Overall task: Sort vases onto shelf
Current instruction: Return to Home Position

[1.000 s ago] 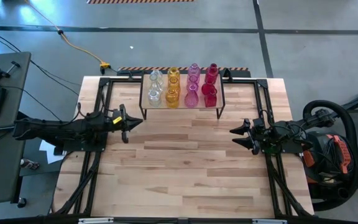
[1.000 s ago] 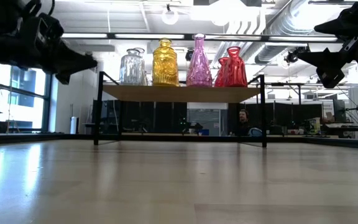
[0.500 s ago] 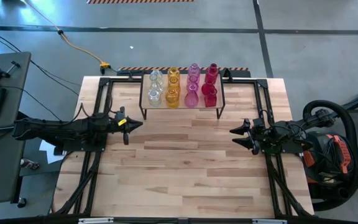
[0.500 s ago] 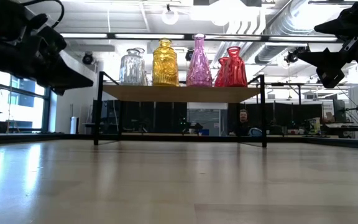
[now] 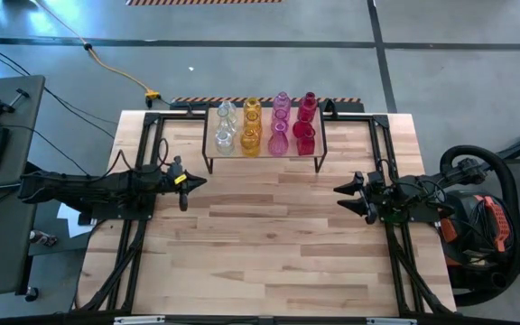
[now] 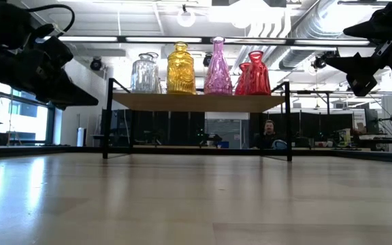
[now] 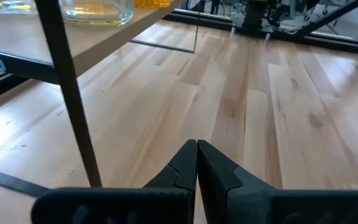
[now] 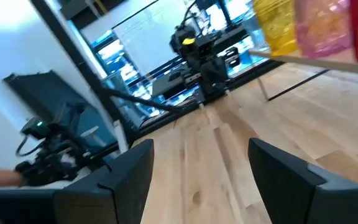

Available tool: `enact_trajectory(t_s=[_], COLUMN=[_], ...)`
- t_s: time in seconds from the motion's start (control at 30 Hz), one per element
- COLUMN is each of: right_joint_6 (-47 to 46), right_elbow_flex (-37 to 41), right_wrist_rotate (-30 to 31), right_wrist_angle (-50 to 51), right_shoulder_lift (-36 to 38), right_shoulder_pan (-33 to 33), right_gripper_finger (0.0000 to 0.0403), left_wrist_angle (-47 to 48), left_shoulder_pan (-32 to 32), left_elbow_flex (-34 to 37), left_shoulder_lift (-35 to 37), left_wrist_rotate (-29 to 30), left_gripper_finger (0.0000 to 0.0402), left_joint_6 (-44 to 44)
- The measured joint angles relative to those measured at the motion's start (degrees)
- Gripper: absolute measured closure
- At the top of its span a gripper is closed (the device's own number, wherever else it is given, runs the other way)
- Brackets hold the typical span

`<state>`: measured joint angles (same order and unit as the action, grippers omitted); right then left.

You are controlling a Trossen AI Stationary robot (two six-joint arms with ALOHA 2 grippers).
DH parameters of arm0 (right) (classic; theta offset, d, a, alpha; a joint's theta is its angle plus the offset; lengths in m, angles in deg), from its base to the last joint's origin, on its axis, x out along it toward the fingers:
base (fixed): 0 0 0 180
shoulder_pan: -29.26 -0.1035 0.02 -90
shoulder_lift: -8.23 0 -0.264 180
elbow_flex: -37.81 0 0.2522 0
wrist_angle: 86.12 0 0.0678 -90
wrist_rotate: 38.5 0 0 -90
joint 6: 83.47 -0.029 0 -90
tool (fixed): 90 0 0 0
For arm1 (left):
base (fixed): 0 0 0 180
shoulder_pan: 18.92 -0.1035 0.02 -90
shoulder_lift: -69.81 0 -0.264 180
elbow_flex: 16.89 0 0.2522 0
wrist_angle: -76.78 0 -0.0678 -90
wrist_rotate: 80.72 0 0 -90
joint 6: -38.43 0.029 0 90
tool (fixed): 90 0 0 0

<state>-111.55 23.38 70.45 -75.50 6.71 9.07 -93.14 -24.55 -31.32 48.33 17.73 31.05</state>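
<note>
All the vases (image 5: 251, 140) we see stand colour-grouped on the shelf (image 6: 196, 102), ahead of both grippers; none sits on the table (image 5: 269, 253). Our left gripper (image 5: 197, 181) is pressed together, our right gripper (image 5: 341, 199) spread, both empty. Sorting looks finished.

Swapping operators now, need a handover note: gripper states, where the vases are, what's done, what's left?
Left gripper: shut, empty, over the table's left side, apart from the shelf.
Right gripper: open, empty, over the right side, also apart from the shelf.
Vases: every one in view stands on the shelf, grouped by colour from left to right in the high view: clear vases, amber vases, pink vases, red vases.
Done: sorting looks complete; no vase shows on the tabletop.
Left: probably only parking both arms.
</note>
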Motion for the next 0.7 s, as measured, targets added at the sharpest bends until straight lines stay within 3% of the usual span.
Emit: enact_trajectory(t_s=[0.2,0.5,0.7], right_joint_6=[-3.1,-2.9,-1.9], right_elbow_flex=[0.0,0.0,0.0], right_wrist_rotate=[1.8,6.4,18.8], right_wrist_angle=[-2.8,-17.0,-29.1], right_shoulder_lift=[0.0,0.0,0.0], right_shoulder_pan=[0.0,0.0,0.0], right_gripper_finger=[0.0158,0.0158,0.0158], left_wrist_angle=[0.0,0.0,0.0], left_shoulder_pan=[0.0,0.0,0.0], left_elbow_flex=[0.0,0.0,0.0], left_shoulder_lift=[0.0,0.0,0.0], left_wrist_rotate=[-0.2,-0.3,-0.3], left_gripper_finger=[0.0399,0.0399,0.0399], left_joint_6=[0.0,0.0,0.0])
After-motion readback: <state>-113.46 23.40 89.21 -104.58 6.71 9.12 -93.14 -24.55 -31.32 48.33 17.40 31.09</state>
